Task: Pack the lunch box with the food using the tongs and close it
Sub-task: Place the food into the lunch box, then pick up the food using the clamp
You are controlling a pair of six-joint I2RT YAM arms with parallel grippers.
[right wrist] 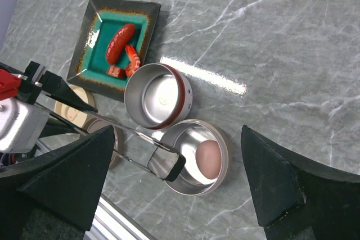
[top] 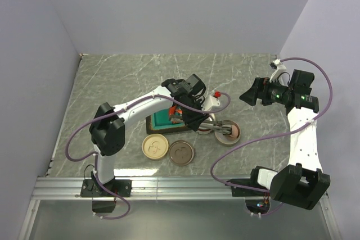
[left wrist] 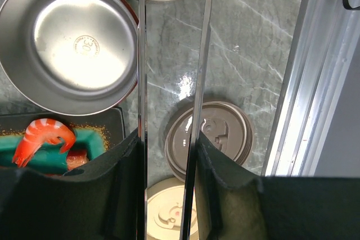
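Note:
My left gripper [left wrist: 169, 189] is shut on the silver tongs [left wrist: 205, 54], a finger pressing on each arm. In the right wrist view the tongs [right wrist: 129, 139] reach out over the rim of a steel lunch box bowl [right wrist: 183, 186]; their tips are apart with a small grey-and-black piece held between them. A pale pink egg [right wrist: 207, 158] lies in that bowl. A red-rimmed steel bowl [right wrist: 159, 95] beside it holds nothing. A red sausage [right wrist: 120, 43] and an orange shrimp [right wrist: 132, 60] lie on the teal tray [right wrist: 95, 23]. My right gripper [right wrist: 177, 133] hangs open above the bowls.
A brown lid [left wrist: 216, 139] and a cream lid [left wrist: 166, 212] lie flat between the tray and the aluminium rail [left wrist: 315, 82] at the table's near edge. The right arm [top: 301, 133] stands at the right side, and walls close off the back and both sides.

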